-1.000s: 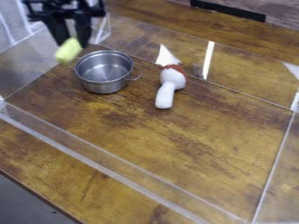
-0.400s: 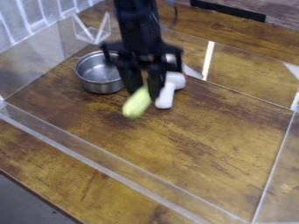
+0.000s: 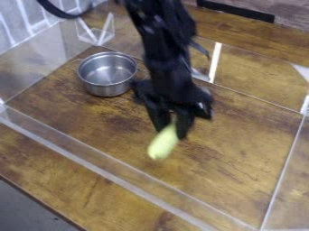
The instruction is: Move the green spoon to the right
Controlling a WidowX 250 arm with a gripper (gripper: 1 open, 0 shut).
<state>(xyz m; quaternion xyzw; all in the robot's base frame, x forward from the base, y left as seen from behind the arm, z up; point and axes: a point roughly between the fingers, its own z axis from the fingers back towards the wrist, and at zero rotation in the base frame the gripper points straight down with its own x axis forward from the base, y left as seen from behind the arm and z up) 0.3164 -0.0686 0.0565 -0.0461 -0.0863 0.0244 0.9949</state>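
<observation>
The green spoon is a small yellow-green tapered piece, hanging tilted just above the wooden table in the middle of the view. My gripper points down from above and is shut on the spoon's upper end. The black arm runs up and left from it toward the top of the view and hides the table behind it.
A steel pot stands on the table at the left. Low clear plastic walls run around the work area, with one upright clear panel at the back. The white mushroom-shaped item is hidden behind the arm.
The gripper has carried the green spoon from the upper left near the pot, rightward and down to the table's middle. The arm now covers the white mushroom-shaped item.
</observation>
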